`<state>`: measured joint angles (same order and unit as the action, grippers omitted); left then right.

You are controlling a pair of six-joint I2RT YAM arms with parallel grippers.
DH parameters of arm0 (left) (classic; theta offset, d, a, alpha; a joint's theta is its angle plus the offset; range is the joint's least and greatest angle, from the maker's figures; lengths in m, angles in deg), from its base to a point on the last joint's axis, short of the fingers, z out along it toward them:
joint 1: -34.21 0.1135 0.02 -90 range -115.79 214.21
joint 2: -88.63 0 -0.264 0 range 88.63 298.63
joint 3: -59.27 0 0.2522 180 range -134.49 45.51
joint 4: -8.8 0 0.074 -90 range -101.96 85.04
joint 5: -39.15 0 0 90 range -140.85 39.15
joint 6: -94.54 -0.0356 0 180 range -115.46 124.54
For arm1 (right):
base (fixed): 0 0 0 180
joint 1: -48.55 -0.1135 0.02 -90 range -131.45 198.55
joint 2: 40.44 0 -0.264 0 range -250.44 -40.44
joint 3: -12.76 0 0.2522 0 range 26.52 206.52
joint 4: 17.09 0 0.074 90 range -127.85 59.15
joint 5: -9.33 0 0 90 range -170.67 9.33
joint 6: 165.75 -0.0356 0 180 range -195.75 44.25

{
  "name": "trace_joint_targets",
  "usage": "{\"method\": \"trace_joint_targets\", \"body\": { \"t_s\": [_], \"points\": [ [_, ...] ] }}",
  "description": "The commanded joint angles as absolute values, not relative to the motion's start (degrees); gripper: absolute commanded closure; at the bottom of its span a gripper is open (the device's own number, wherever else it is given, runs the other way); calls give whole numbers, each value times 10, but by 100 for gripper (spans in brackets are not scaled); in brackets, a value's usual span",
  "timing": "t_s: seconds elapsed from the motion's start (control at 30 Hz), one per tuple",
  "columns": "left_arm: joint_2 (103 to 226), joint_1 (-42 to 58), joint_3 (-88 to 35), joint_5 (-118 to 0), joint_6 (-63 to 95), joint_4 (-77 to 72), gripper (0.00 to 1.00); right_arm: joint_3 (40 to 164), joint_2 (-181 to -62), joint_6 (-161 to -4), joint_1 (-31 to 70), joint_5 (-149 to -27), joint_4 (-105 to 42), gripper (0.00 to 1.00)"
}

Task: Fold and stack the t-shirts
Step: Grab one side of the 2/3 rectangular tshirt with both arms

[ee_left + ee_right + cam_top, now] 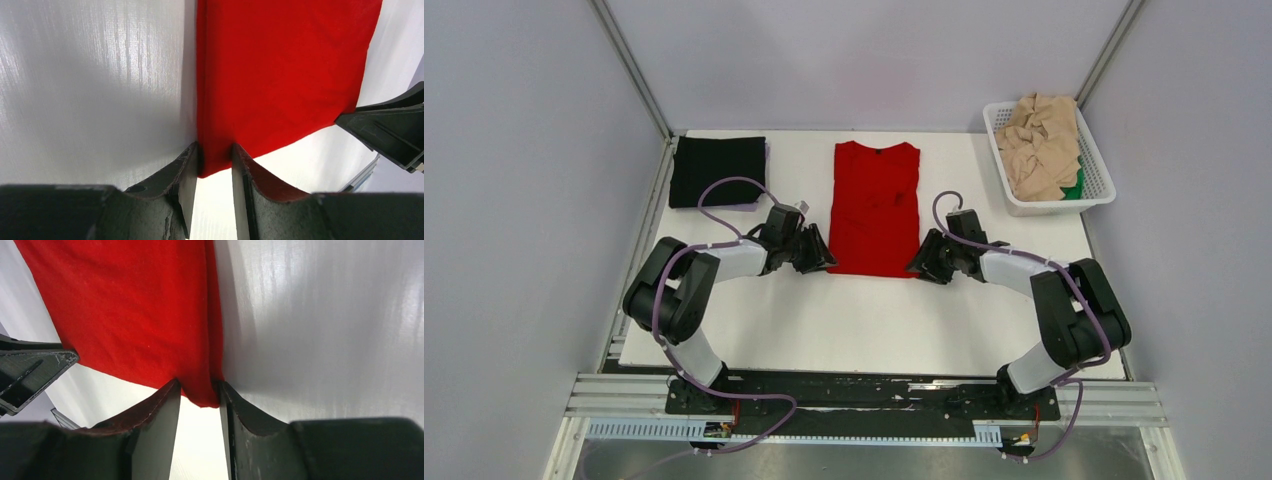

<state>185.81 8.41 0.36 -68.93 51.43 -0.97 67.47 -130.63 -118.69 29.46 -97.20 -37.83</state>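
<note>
Red cloth lies between both pairs of fingers: the left claw (214, 152) and the right claw (200, 390) are each about to close on a near hem corner of the red t-shirt (876, 205), fingers still part open around the fabric. We see that shirt lying flat in the middle of the counter (864, 320), sleeves turned in to make a long strip, collar at the far end. To its left, a black t-shirt (718, 172) sits folded into a neat rectangle at the far corner. Beige t-shirts (1041, 145) and a green t-shirt (1079, 186) lie crumpled in the white basket (1052, 208) at far right. By our reckoning, two shirts are finished (a lavender one lies under the black one), the red one is halfway, and the basket's load and the rest of the stacking are left to do.
</note>
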Motion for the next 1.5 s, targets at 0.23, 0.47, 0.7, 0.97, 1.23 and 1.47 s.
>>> {"method": "trace_joint_targets", "body": {
  "t_s": [0.23, 0.47, 0.7, 0.97, 1.23, 1.47],
  "points": [
    [1852, 71, 17, -621, 490, -119, 58, 662, -1339, -1184, 282, -926, -395, 80],
    [1852, 54, 13, -592, 489, -154, 58, 652, -1336, -1183, 280, -928, -395, 89],
    [1870, 29, 7, -596, 511, -129, 100, 648, -1319, -1186, 274, -936, -399, 95],
    [1734, 7, 60, -576, 496, -169, 100, 611, -1200, -1188, 246, -959, -485, 100],
    [1492, -34, 142, -617, 525, -240, 100, 543, -1033, -1203, 202, -1067, -537, 100],
    [1316, -56, 123, -592, 530, -309, 100, 557, -929, -1204, 177, -1132, -552, 100]
  ]
}}
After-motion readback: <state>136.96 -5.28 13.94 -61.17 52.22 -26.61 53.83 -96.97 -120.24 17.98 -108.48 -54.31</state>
